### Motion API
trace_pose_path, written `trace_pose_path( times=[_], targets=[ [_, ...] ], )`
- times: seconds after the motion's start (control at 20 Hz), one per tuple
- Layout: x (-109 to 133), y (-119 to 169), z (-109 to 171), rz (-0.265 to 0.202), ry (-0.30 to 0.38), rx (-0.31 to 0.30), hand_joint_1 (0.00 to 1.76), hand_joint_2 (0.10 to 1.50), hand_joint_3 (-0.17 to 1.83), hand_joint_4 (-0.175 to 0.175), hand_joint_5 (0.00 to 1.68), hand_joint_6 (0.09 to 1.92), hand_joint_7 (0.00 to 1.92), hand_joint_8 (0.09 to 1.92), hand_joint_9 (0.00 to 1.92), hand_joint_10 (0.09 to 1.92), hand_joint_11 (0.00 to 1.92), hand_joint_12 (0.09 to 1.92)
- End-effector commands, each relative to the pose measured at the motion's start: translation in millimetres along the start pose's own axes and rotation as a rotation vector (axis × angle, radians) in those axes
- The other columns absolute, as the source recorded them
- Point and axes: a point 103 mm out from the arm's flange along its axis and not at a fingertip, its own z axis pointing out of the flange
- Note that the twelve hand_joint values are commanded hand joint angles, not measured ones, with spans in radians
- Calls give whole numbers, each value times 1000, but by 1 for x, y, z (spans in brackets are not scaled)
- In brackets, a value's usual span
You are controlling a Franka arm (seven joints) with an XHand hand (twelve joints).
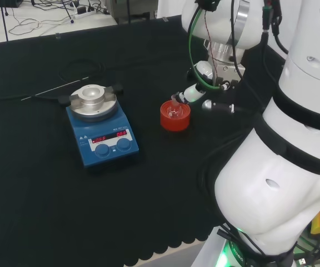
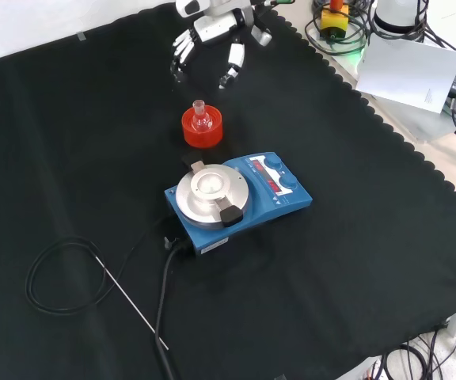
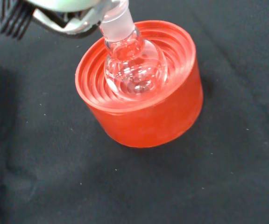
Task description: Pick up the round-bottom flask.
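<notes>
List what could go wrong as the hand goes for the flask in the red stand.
1. The round-bottom flask is clear and small, its neck narrow; the open hand may miss it or knock it over.
2. The flask sits unfixed in the red ribbed stand; the stand may lift or slide.
3. The blue hotplate stands close by.

Head and front views overlook the bench; wrist view seemingly hovers near the red stand (image 3: 141, 105).

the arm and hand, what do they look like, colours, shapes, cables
The arm is made of big rounded glossy white links with black bands at the joints. A green cable and thinner dark and red wires run down beside its wrist. The hand is black and white: pale segmented fingers with dark joints, on a white and silver wrist.
</notes>
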Motion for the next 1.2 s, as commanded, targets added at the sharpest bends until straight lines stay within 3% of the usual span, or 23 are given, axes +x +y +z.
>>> trace_pose_path(
  times=[0.05,0.85,1.2],
  targets=[
    [7,32,34,-57,60,-74,867,599,557,-22,557,286,320,672,529,655,214,1382],
    [5,46,42,-75,57,-83,897,589,569,-34,647,345,329,684,535,660,210,1383],
    [4,48,43,-83,48,-72,913,584,590,-39,757,547,337,694,540,657,215,1381]
  ],
)
